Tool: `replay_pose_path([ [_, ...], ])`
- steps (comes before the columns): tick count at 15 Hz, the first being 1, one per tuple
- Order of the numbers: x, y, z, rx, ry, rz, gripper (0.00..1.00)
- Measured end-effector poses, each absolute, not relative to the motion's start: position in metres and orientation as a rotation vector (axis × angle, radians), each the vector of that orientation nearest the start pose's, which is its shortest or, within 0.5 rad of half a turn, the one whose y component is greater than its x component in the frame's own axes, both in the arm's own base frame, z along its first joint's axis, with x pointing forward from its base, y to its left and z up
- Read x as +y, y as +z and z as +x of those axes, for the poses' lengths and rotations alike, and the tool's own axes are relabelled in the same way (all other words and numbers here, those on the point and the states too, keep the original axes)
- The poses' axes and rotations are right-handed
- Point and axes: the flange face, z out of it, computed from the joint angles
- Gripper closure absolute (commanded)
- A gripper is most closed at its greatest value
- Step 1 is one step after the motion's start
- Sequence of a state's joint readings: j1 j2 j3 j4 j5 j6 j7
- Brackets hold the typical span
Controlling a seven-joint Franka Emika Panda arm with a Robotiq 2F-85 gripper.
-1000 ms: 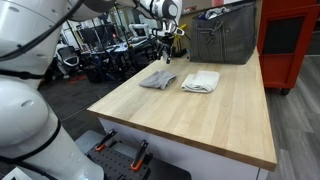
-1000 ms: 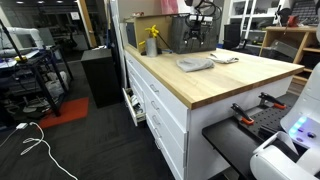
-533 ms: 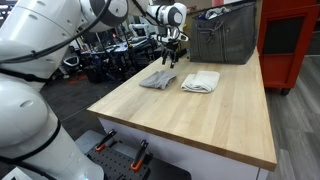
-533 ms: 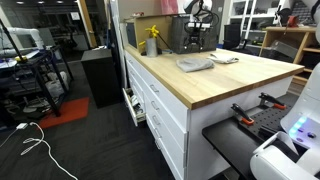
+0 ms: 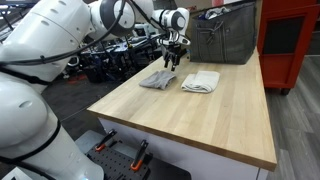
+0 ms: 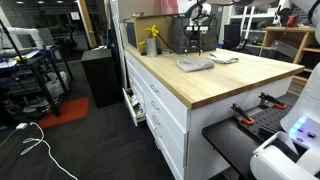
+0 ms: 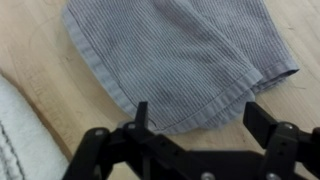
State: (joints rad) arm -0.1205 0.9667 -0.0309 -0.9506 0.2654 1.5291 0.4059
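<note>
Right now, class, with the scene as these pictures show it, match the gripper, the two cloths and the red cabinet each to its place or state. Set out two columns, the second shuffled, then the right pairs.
1. gripper
2. grey cloth
3. white towel
4. red cabinet

a. folded, beside the other cloth on the wooden table
b. on the floor, off the table's edge
c. open, hovering above the table
d. lying rumpled just below the jaws

Pairs: 1-c, 2-d, 3-a, 4-b
</note>
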Motion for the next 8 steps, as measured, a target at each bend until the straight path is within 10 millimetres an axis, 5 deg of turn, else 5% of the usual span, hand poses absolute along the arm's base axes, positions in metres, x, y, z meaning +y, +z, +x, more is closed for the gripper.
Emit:
replay_pose_path([
  [2, -0.074, 0.257, 0.735, 0.86, 0.634, -2.764, 0.38],
  [8, -0.077, 0.246, 0.736, 0.884, 0.66, -2.758, 0.85],
])
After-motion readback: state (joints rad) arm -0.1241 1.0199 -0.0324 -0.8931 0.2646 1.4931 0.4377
